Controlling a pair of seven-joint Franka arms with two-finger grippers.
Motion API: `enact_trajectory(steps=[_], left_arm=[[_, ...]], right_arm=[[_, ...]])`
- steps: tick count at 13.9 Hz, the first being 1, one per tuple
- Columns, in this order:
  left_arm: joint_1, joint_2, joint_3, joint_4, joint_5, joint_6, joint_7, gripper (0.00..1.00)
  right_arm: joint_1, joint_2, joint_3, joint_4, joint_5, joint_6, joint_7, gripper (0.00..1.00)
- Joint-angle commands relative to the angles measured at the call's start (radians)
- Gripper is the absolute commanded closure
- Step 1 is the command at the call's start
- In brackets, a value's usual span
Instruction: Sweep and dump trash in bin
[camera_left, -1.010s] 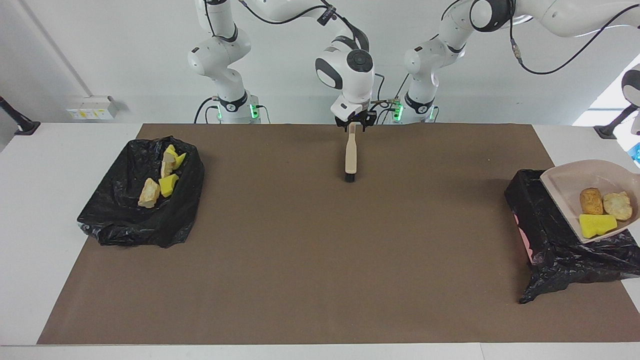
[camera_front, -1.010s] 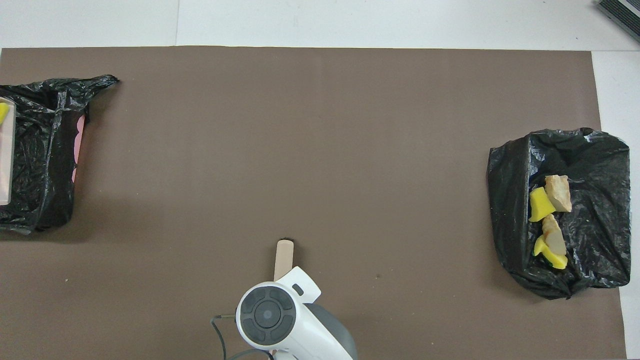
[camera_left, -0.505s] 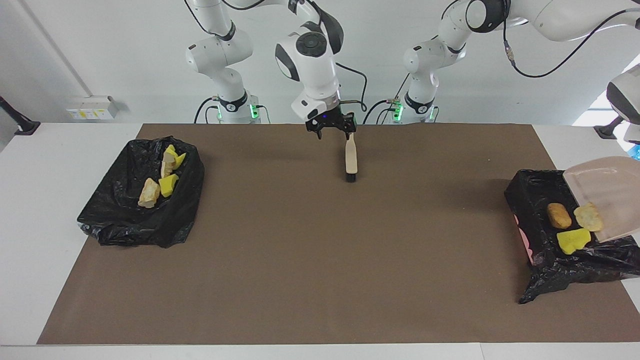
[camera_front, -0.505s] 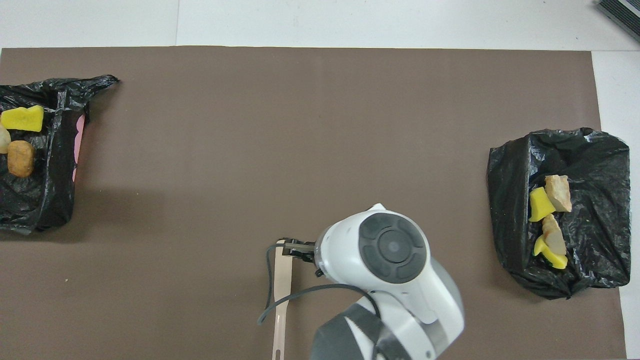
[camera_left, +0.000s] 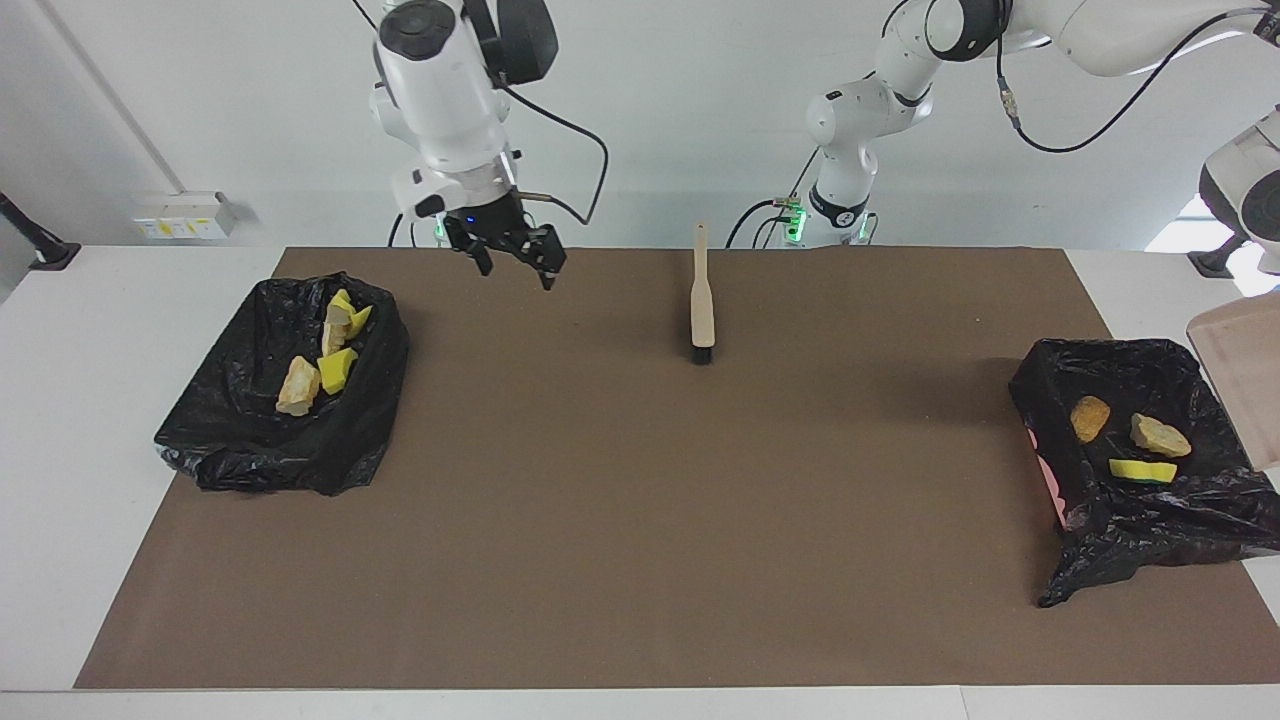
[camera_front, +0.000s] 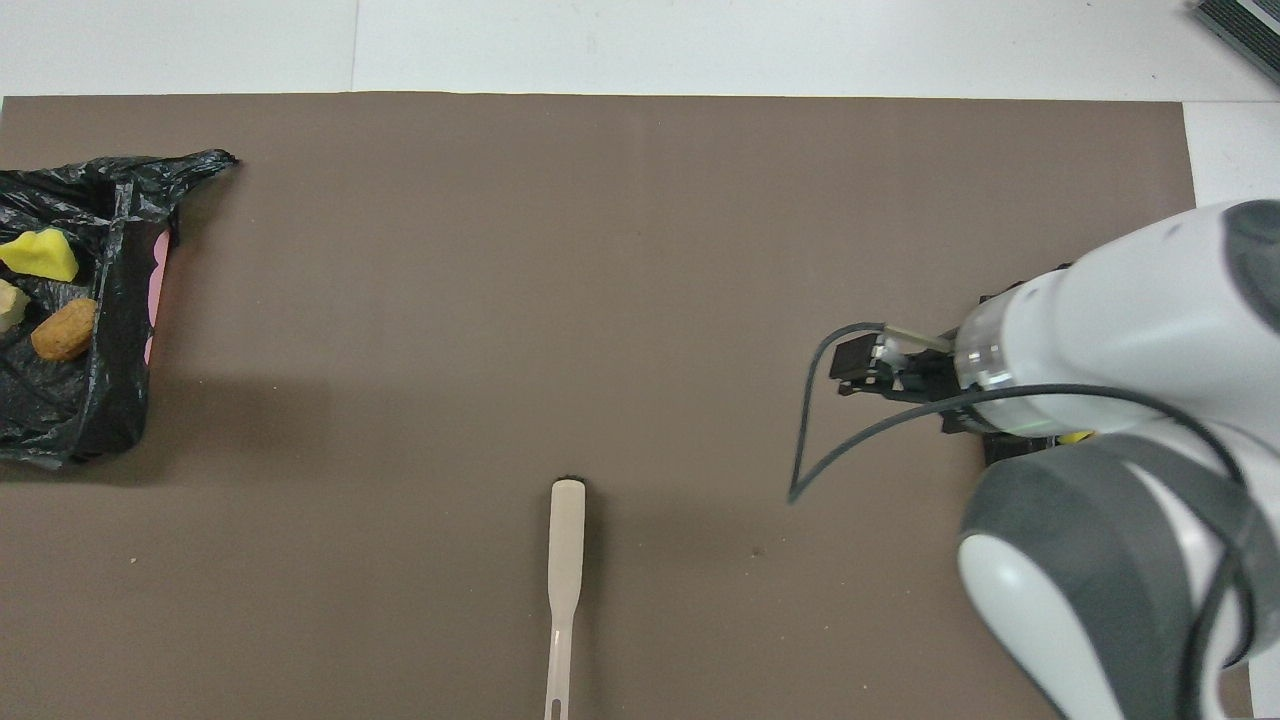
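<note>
Overhead, the right gripper (camera_left: 515, 262) is seen raised with its jaws spread wide and nothing between them, over the mat (camera_left: 620, 520) beside the bin (camera_left: 250, 440) at the right arm's end. The left gripper is out of view; its jaws are closed, and only an edge of the dustpan (camera_left: 1245, 385) shows over the other bin (camera_left: 1110, 520). Three scraps (camera_left: 1090, 418) lie in that bin, and four scraps (camera_left: 320, 355) lie in the first. A brush (camera_left: 702, 300) lies alone mid-mat, near the robots.
</note>
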Motion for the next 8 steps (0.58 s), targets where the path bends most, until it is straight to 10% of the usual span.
enact_trajectory(steps=[1,8], left_arm=[[-0.036,-0.062,0.005,-0.038,-0.137,-0.009,-0.019,1.00],[-0.058,-0.105,0.003,-0.102,-0.639,-0.075,-0.179,1.00]], right_arm=[[-0.072,0.023,0.015,0.100,-0.082,-0.084,-0.129,0.00],[-0.112,0.103,0.011,0.285,-0.141,-0.273,-0.243,0.00]])
